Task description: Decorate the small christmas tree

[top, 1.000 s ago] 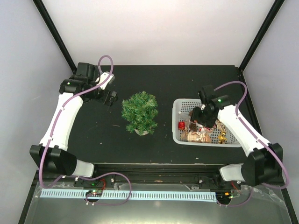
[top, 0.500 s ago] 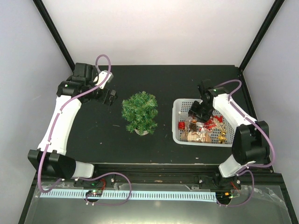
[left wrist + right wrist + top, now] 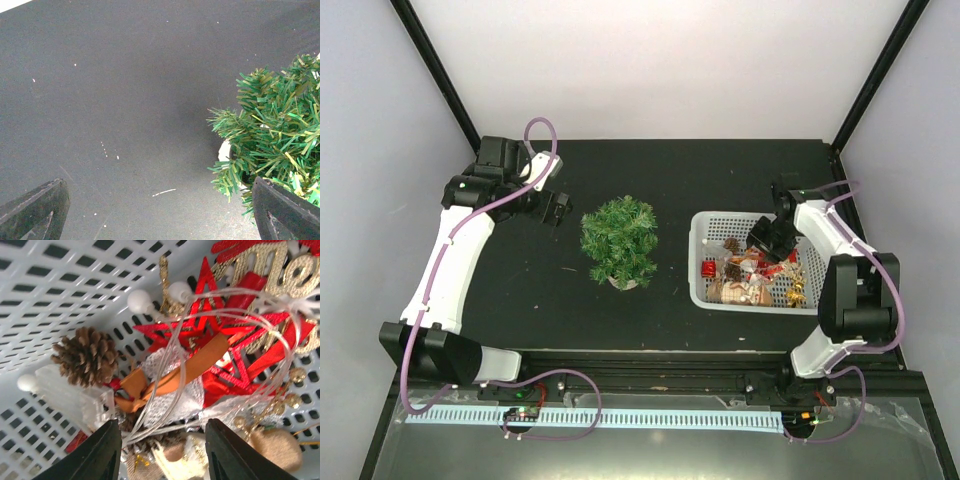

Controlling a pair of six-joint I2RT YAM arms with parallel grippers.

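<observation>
I'd say I'm picking an ornament: my right claw (image 3: 162,426), half-spread and empty at bottom centre, should next close on the red star (image 3: 235,376).

Left tool (image 3: 160,215): bare bench (image 3: 125,100) ahead, small christmas tree (image 3: 280,135) crowding right. Right tool (image 3: 162,455): tangled ornaments (image 3: 200,365) ahead, basket (image 3: 60,285) wall left.

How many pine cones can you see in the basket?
2: a pine cone lying on the basket mesh, left of the red star, and another in the pile between the fingers. More may be hidden under the pile.
</observation>
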